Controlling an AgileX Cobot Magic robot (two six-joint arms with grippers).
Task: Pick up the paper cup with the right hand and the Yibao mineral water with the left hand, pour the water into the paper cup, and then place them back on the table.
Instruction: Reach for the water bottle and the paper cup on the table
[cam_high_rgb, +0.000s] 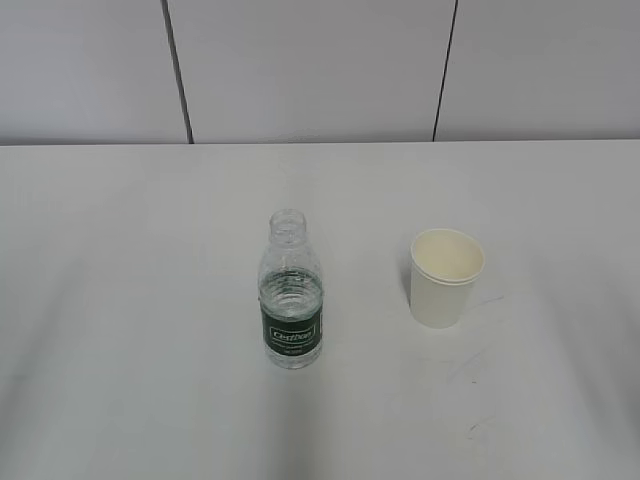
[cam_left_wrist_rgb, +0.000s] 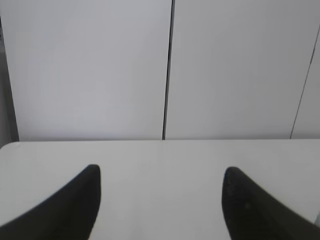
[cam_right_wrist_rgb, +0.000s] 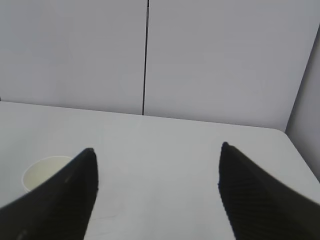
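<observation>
The Yibao mineral water (cam_high_rgb: 291, 292), a clear ribbed bottle with a dark green label and no cap, stands upright on the white table (cam_high_rgb: 120, 300) near the middle. The cream-white paper cup (cam_high_rgb: 445, 278) stands upright to its right, apart from it. Neither arm shows in the exterior view. In the left wrist view my left gripper (cam_left_wrist_rgb: 160, 172) is open and empty over bare table; only a sliver of the bottle shows at the lower right edge of that view. In the right wrist view my right gripper (cam_right_wrist_rgb: 156, 149) is open and empty; the paper cup (cam_right_wrist_rgb: 42, 172) shows at the left, partly hidden behind the left finger.
A pale panelled wall (cam_high_rgb: 320, 60) with dark vertical seams stands behind the table's far edge. Faint scuff marks (cam_high_rgb: 470, 370) lie on the table in front of the cup.
</observation>
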